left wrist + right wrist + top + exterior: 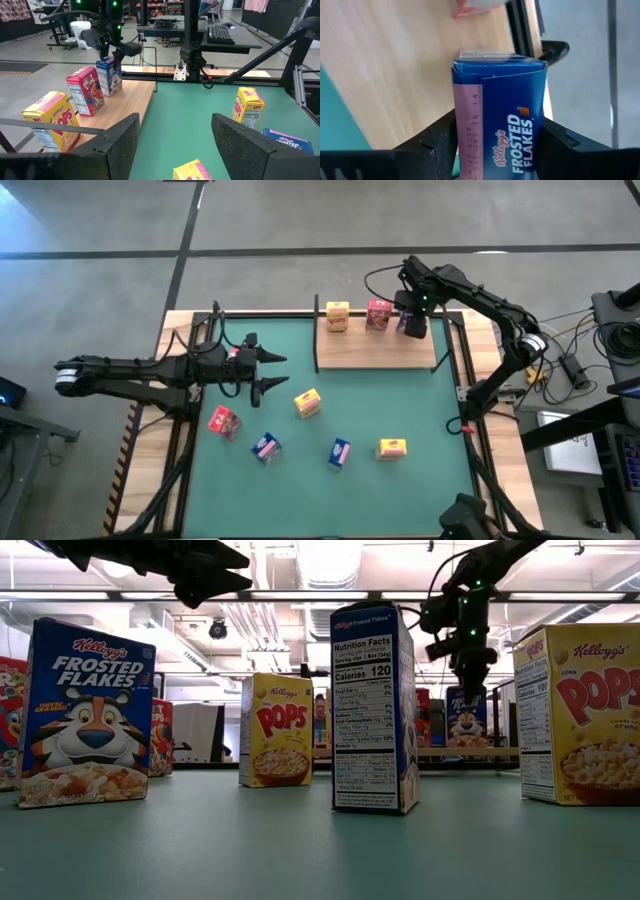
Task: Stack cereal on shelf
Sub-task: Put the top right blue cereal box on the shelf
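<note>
Blue cereal box (495, 120) stands upright on the shelf (375, 350) at 1 o'clock, long axis vertical, beside a red box (378, 314). Right tool (413, 326) brackets it; whether it grips, I cannot tell. Dragging fingers could topple it. Left tool (270, 372) hangs open at 9 o'clock.

I see a blue cereal box (497, 117) upright between my right claw (495, 142)'s dark fingers (437, 137), which sit at its sides. It stands on the shelf (395, 60). A red blur (477, 6) beyond may be another box. Green table (335, 117) shows alongside the wood.
</note>
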`<state>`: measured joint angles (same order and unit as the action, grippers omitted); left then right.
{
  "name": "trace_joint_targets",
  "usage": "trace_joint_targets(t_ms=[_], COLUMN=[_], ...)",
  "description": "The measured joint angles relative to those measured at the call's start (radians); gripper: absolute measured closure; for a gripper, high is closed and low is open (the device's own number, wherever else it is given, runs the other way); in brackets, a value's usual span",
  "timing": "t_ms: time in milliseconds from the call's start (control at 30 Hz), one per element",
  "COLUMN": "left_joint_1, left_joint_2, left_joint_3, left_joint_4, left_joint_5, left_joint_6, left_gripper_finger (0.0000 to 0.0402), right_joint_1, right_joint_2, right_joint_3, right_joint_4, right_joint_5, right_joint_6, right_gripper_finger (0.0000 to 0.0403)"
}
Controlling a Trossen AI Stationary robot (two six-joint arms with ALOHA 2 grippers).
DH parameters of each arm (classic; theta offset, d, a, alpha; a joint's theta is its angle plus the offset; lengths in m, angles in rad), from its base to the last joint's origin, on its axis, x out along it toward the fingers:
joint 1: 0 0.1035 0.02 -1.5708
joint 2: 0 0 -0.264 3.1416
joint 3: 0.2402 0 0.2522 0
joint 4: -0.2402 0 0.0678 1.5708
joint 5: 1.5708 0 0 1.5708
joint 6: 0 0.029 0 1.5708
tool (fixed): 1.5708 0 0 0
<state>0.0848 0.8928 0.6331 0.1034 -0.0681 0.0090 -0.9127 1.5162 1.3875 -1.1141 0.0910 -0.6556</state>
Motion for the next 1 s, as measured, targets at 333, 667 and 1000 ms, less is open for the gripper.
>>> trace_joint_targets(t_ms=[333, 667, 1000], left_joint_1=[0.000, 0.000, 0.000], left_joint_2=[0.000, 0.000, 0.000], left_joint_3=[0.000, 0.000, 0.000], left_joint_4=[0.000, 0.000, -0.001], left_joint_5=[0.000, 0.000, 0.000], left_joint_6=[0.000, 0.000, 0.000], left_gripper_finger=[0.0169, 0.0169, 0.0169], right_joint_1=[0.000, 0.003, 0.062], right_joint_2=[0.000, -0.003, -0.003], right_joint_3=[0.016, 0.088, 0.202], right_joint_4=[-0.002, -0.050, -0.234], right_joint_5=[0.018, 0.016, 0.006], right_joint_6=[0.023, 0.063, 0.259], right_gripper_finger=[0.0167, 0.0141, 0.0165])
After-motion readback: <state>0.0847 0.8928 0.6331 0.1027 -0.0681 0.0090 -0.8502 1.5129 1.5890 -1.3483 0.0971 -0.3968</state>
